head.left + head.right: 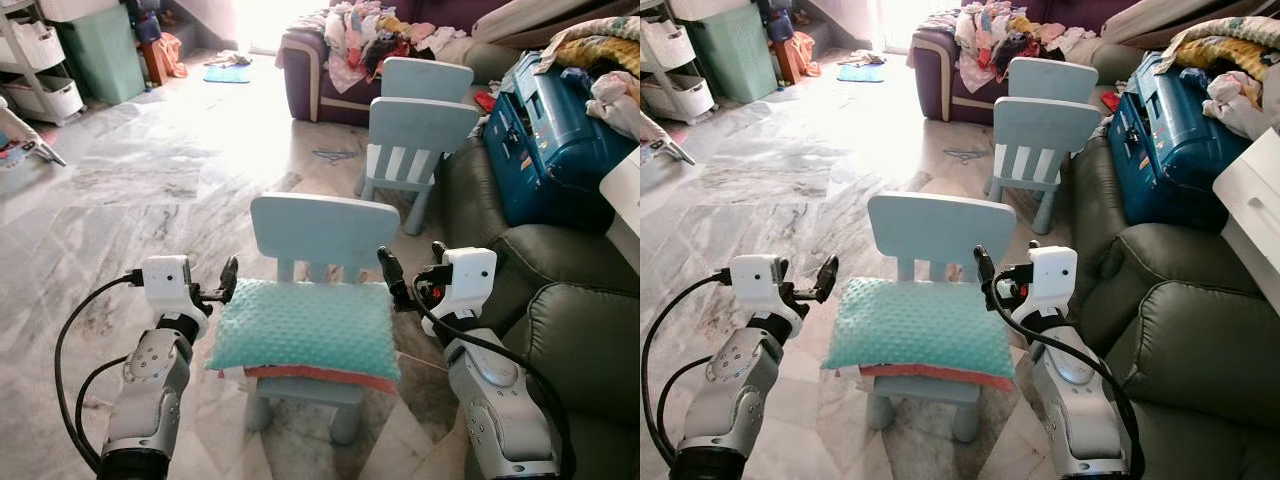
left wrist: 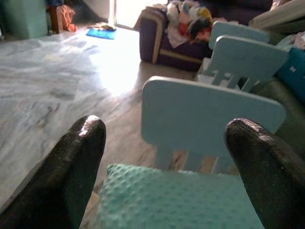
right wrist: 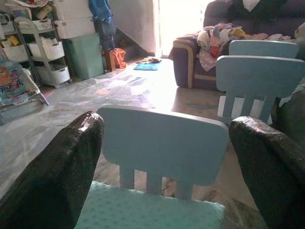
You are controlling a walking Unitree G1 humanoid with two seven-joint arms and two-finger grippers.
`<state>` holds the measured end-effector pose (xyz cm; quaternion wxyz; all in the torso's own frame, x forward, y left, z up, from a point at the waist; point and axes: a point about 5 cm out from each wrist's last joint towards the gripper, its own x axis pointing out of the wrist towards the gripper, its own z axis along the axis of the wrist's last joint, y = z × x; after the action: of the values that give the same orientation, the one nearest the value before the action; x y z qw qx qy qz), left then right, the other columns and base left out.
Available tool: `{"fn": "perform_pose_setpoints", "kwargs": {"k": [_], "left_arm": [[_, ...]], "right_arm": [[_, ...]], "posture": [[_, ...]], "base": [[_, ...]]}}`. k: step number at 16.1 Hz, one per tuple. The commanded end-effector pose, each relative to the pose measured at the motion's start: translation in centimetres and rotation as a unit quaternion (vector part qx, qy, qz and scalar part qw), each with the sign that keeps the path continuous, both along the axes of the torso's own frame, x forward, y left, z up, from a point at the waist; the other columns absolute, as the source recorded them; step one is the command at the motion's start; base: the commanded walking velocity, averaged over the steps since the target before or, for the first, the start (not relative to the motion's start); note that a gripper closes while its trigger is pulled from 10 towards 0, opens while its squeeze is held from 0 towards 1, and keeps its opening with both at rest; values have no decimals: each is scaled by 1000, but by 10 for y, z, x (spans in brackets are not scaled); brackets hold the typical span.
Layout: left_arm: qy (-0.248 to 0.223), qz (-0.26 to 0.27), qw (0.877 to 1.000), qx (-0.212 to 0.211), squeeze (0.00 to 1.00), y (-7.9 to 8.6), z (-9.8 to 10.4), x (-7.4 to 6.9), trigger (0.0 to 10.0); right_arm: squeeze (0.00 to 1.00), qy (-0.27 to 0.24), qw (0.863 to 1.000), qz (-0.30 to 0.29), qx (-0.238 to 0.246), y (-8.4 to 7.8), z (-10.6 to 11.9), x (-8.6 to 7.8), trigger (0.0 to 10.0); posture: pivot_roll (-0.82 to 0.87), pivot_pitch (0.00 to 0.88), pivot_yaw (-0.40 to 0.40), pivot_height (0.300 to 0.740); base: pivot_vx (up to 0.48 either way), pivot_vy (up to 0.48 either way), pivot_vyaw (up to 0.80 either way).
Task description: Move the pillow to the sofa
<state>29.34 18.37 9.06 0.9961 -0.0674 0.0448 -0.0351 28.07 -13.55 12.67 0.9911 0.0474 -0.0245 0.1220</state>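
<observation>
A teal dotted pillow (image 1: 305, 328) with a red underside lies on the seat of a small light-blue chair (image 1: 322, 230) right in front of me. My left gripper (image 1: 222, 290) is open at the pillow's left edge, level with it and not gripping it. At the pillow's right edge my right gripper (image 1: 411, 260) also stands open. Both wrist views look over the pillow (image 2: 176, 200) (image 3: 147, 207) at the chair's backrest, between spread black fingers (image 2: 78, 157) (image 3: 62, 162). A dark green sofa (image 1: 565, 330) is close on my right.
A blue suitcase (image 1: 545, 140) and heaped laundry rest on the green sofa further back. Two more light-blue chairs (image 1: 420, 130) stand behind the first. A purple sofa (image 1: 315, 75) piled with clothes is at the back. Shelves and a green bin (image 1: 100, 50) stand far left on marble floor.
</observation>
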Motion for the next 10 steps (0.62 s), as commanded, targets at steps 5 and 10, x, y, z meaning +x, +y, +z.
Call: {"fn": "perform_pose_setpoints", "kwargs": {"k": [5,10], "left_arm": [[-10,-12,1000,8,0,0,7,0,10000],[-22,-5,1000,4,0,2,11,-2,10000]], "right_arm": [[0,4,1000,-4,0,-5,0,-1,10000],[0,5,1000,-2,-4,-5,0,-2,10000]], "posture": [[-54,49,-45,740],[-54,59,-48,740]], "base": [[0,0,0],[0,0,0]]}}
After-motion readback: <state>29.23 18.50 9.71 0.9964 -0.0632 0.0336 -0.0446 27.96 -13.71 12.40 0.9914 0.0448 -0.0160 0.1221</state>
